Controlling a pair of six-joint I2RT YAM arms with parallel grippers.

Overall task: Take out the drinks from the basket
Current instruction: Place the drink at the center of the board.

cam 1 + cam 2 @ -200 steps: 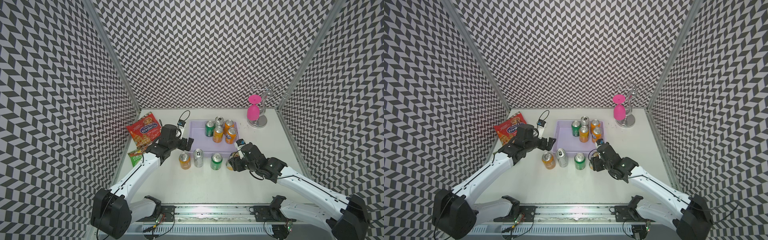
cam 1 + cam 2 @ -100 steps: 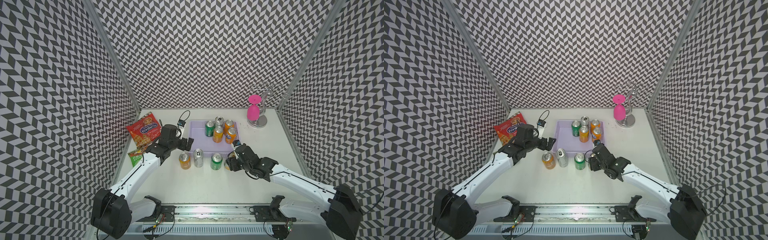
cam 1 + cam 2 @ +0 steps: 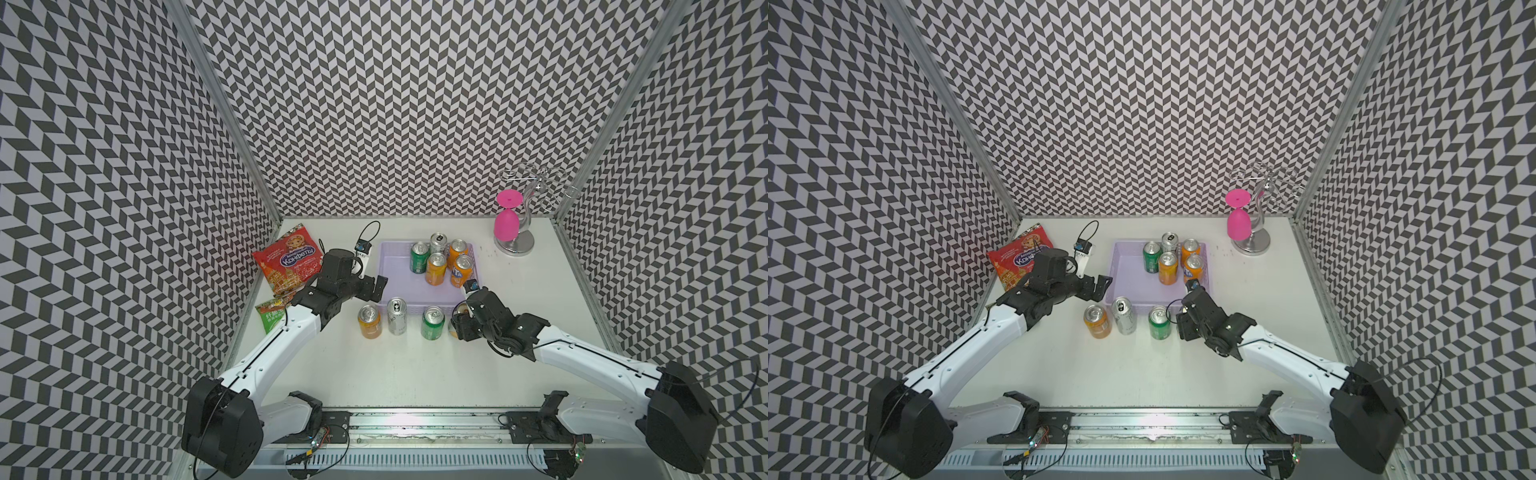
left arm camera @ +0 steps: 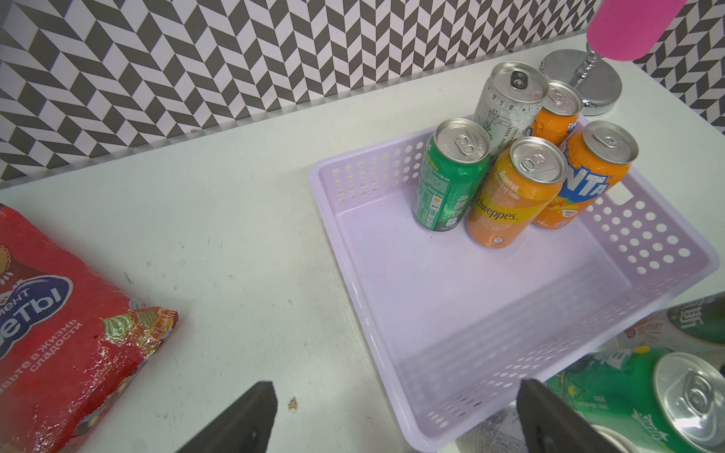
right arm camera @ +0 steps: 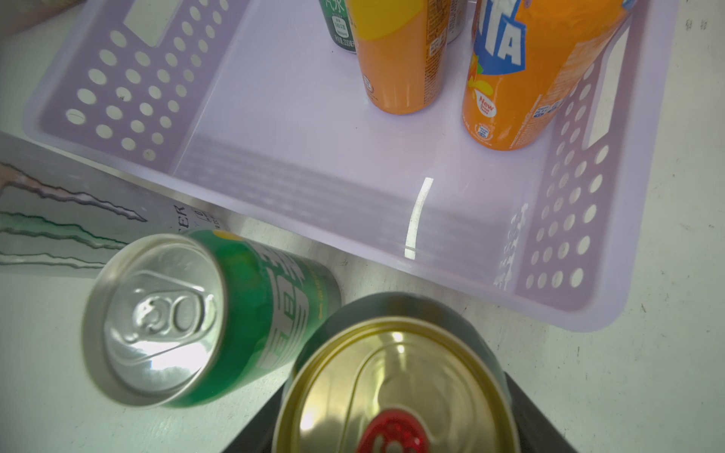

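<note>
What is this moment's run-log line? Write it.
left gripper open, at basket corner | right gripper shut on gold-topped can | five cans in basket | three cans standing outside

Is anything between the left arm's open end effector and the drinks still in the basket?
Only the basket's low wall stands between the left end effector and the green can; the floor before it is bare.

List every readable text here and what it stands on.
"Конфеты": red snack bag.
"Schweppes", "Grapefruit": peach-orange can.
"NTA", "New": orange-and-blue can.
"ER": silver-white can.
"Sprite": green can outside the basket.
Print on the green bag: too small to read.
</note>
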